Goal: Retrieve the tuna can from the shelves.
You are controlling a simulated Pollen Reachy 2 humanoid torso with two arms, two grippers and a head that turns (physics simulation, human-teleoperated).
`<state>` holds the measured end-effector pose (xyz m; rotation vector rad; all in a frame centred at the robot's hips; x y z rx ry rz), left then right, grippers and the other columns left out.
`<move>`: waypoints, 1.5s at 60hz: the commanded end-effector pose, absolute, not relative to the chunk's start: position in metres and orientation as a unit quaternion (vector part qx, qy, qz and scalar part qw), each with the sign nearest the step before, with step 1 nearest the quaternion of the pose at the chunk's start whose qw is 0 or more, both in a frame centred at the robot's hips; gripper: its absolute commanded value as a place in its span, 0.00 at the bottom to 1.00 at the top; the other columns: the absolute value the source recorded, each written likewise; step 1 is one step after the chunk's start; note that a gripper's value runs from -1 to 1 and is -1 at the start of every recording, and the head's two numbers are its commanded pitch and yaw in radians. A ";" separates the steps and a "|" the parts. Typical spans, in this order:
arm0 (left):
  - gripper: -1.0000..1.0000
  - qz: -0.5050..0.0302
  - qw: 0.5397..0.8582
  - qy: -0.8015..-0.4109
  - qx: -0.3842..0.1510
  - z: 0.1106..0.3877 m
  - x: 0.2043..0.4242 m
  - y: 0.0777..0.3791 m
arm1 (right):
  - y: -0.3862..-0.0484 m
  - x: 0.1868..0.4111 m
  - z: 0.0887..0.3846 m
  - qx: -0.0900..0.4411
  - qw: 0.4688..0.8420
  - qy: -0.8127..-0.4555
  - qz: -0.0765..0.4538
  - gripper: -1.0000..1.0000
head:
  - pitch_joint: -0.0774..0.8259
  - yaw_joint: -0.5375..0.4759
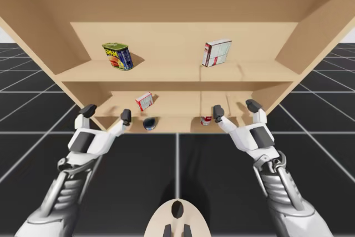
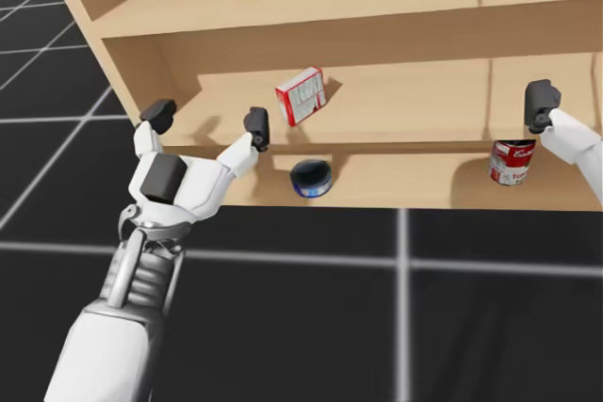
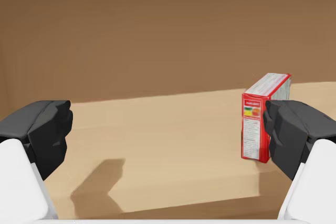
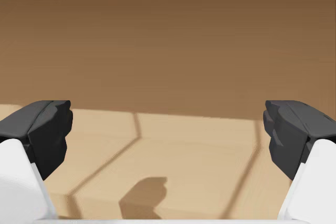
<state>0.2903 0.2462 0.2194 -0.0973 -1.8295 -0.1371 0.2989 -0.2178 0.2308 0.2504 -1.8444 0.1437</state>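
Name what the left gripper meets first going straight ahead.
Likely the shelf's brown wooden back wall, though one finger of the left gripper may clip the red-and-white box first; depth unclear.

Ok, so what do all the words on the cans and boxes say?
Only one word can be quoted, because none of the other print reads clearly.
On the blue tin: a picture and the word 'SPAM'.
On the white box: print too small to read.
On the red box: print too small to read.
On the dark round can: label too blurred to read.
On the red can: letters too blurred to read.
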 end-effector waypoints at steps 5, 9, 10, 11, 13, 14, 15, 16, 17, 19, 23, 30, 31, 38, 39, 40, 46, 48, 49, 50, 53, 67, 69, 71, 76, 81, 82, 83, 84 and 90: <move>0.00 -0.074 0.630 -0.768 -0.086 0.253 0.253 0.227 | -0.216 0.298 0.230 0.112 0.598 -0.792 0.055 0.00 | 0.78 0.76; 0.00 -0.084 0.647 -0.751 -0.100 0.260 0.241 0.224 | -0.216 0.298 0.230 0.112 0.597 -0.792 0.054 0.00 | 0.78 0.76; 0.00 -0.090 0.654 -0.744 -0.107 0.261 0.237 0.223 | -0.216 0.298 0.230 0.112 0.598 -0.792 0.054 0.00 | 0.78 0.76; 0.00 -0.094 0.661 -0.736 -0.112 0.262 0.233 0.223 | -0.216 0.298 0.230 0.112 0.598 -0.792 0.054 0.00 | 0.78 0.77; 0.00 -0.095 0.664 -0.732 -0.117 0.262 0.230 0.223 | -0.216 0.297 0.230 0.112 0.598 -0.792 0.054 0.00 | 0.78 0.77; 0.00 -0.096 0.668 -0.728 -0.121 0.262 0.226 0.222 | -0.216 0.297 0.230 0.112 0.598 -0.792 0.054 0.00 | 0.78 0.77; 0.00 -0.097 0.670 -0.725 -0.124 0.261 0.223 0.222 | -0.216 0.298 0.230 0.112 0.598 -0.792 0.054 0.00 | 0.78 0.77; 0.00 -0.098 0.671 -0.725 -0.125 0.261 0.221 0.222 | -0.217 0.298 0.230 0.112 0.598 -0.792 0.054 0.00 | 0.78 0.77; 0.00 -0.097 0.673 -0.722 -0.130 0.259 0.219 0.222 | -0.217 0.298 0.230 0.113 0.598 -0.792 0.053 0.00 | 0.78 0.77; 0.00 -0.096 0.674 -0.720 -0.134 0.255 0.216 0.221 | -0.217 0.298 0.230 0.112 0.598 -0.792 0.053 0.00 | 0.78 0.77; 0.00 -0.097 0.678 -0.717 -0.131 0.243 0.213 0.220 | -0.217 0.298 0.230 0.112 0.597 -0.793 0.052 0.00 | 0.78 0.77; 0.00 -0.095 0.700 -0.694 -0.140 0.215 0.215 0.216 | -0.217 0.298 0.230 0.111 0.597 -0.793 0.052 0.00 | 0.77 0.77; 0.00 -0.095 0.704 -0.689 -0.144 0.210 0.217 0.215 | -0.217 0.298 0.230 0.111 0.597 -0.793 0.053 0.00 | 0.77 0.77; 0.00 -0.094 0.715 -0.677 -0.146 0.190 0.229 0.208 | -0.217 0.298 0.230 0.111 0.597 -0.793 0.053 0.00 | 0.77 0.77; 0.00 -0.096 0.716 -0.677 -0.140 0.187 0.233 0.206 | -0.217 0.298 0.230 0.111 0.597 -0.793 0.053 0.00 | 0.77 0.77; 0.00 -0.099 0.716 -0.677 -0.136 0.185 0.235 0.206 | -0.217 0.298 0.230 0.111 0.597 -0.793 0.053 0.00 | 0.77 0.77; 0.00 -0.096 0.722 -0.674 -0.127 0.172 0.255 0.201 | -0.217 0.299 0.230 0.110 0.597 -0.793 0.054 0.00 | 0.77 0.77; 0.00 -0.089 0.727 -0.668 -0.133 0.169 0.265 0.198 | -0.218 0.299 0.230 0.109 0.598 -0.793 0.054 0.00 | 0.77 0.77; 0.00 -0.088 0.728 -0.667 -0.133 0.168 0.267 0.197 | -0.218 0.299 0.230 0.109 0.598 -0.793 0.054 0.00 | 0.77 0.77; 0.00 -0.088 0.730 -0.665 -0.133 0.166 0.270 0.197 | -0.218 0.299 0.230 0.109 0.597 -0.793 0.054 0.00 | 0.77 0.77; 0.00 -0.083 0.736 -0.658 -0.132 0.163 0.281 0.193 | -0.218 0.298 0.230 0.109 0.597 -0.793 0.053 0.00 | 0.77 0.78; 0.00 -0.091 0.760 -0.633 -0.116 0.147 0.323 0.171 | -0.220 0.298 0.232 0.107 0.596 -0.795 0.050 0.00 | 0.78 0.77; 0.00 -0.089 0.763 -0.630 -0.111 0.143 0.329 0.168 | -0.221 0.298 0.232 0.108 0.595 -0.795 0.050 0.00 | 0.78 0.77; 0.00 -0.087 0.768 -0.625 -0.109 0.140 0.336 0.164 | -0.221 0.298 0.232 0.107 0.595 -0.795 0.049 0.00 | 0.78 0.77; 0.00 -0.085 0.774 -0.618 -0.110 0.135 0.346 0.157 | -0.222 0.298 0.233 0.107 0.594 -0.796 0.049 0.00 | 0.78 0.76; 0.00 -0.084 0.780 -0.611 -0.104 0.129 0.354 0.151 | -0.223 0.298 0.233 0.107 0.594 -0.796 0.048 0.00 | 0.79 0.76; 0.00 -0.083 0.781 -0.609 -0.105 0.129 0.355 0.151 | -0.223 0.298 0.233 0.107 0.594 -0.796 0.048 0.00 | 0.79 0.76; 0.00 -0.082 0.783 -0.608 -0.107 0.128 0.355 0.150 | -0.223 0.298 0.233 0.107 0.594 -0.796 0.048 0.00 | 0.79 0.76; 0.00 -0.082 0.784 -0.606 -0.108 0.127 0.356 0.149 | -0.223 0.298 0.233 0.107 0.594 -0.796 0.048 0.00 | 0.79 0.76; 0.00 -0.080 0.792 -0.596 -0.108 0.120 0.360 0.146 | -0.223 0.298 0.233 0.107 0.594 -0.796 0.048 0.00 | 0.79 0.76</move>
